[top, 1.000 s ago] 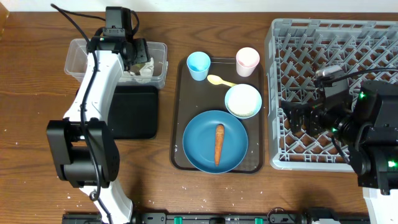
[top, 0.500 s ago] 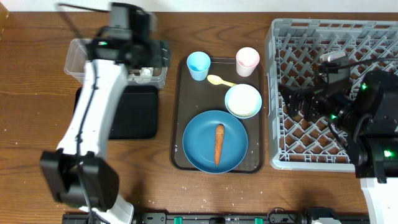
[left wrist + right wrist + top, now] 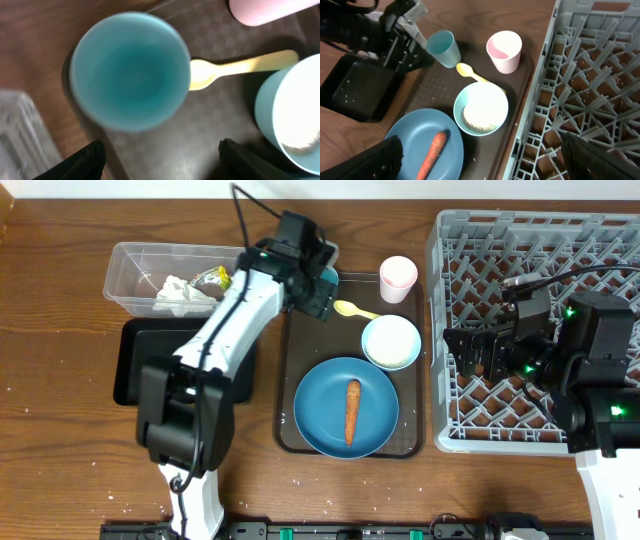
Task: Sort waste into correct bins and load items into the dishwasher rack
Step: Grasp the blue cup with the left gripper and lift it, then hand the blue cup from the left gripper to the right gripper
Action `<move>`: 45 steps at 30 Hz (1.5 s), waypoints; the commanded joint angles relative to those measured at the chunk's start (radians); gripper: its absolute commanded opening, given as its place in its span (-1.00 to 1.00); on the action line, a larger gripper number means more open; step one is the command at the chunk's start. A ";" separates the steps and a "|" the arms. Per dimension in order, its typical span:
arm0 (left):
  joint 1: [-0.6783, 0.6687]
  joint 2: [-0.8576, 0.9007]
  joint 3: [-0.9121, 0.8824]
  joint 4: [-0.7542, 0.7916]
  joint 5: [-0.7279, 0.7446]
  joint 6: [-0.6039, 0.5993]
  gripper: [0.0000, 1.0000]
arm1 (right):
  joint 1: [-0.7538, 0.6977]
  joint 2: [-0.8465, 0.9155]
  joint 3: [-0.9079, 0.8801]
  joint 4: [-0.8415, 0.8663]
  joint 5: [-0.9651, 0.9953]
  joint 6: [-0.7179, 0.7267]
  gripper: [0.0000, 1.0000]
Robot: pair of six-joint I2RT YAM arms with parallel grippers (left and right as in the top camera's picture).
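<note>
My left gripper [image 3: 318,282] is open and hovers over the light blue cup [image 3: 130,70] at the brown tray's back left; its fingers [image 3: 162,165] are empty. The yellow spoon [image 3: 352,308], pink cup [image 3: 398,277] and light blue bowl [image 3: 390,330] of rice [image 3: 481,116] stand nearby. The carrot [image 3: 352,412] lies on the blue plate [image 3: 320,405]. Tissue [image 3: 172,292] and the wrapper [image 3: 212,277] lie in the clear tub [image 3: 130,265]. The black tray [image 3: 135,360] sits in front of it. My right gripper [image 3: 470,358] is open and empty over the grey rack's [image 3: 540,240] left edge.
The brown serving tray [image 3: 285,380] holds the cups, bowl, spoon and plate between the bins and the rack. A few white grains lie on the wooden table [image 3: 60,430] in front of the trays. My left arm [image 3: 385,30] reaches across the tray's back left.
My left gripper has left the clear tub and swung right to above the light blue cup. The tissue and wrapper now show in the tub. The right gripper shifted slightly left.
</note>
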 commanded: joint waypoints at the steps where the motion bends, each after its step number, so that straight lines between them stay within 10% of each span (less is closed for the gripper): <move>1: -0.019 0.015 0.009 0.033 -0.043 0.095 0.50 | 0.002 0.002 0.015 -0.004 0.010 0.006 0.98; 18: -0.056 0.102 0.009 0.111 -0.064 0.140 0.37 | 0.002 0.002 0.015 -0.017 0.035 0.006 0.98; 31: -0.058 0.096 0.010 0.130 -0.091 0.098 -0.88 | 0.002 0.002 0.015 -0.019 0.035 0.006 0.98; 45: 0.032 -0.312 0.055 -0.061 -0.014 -0.274 -0.88 | 0.002 0.002 0.015 0.058 0.024 0.006 0.95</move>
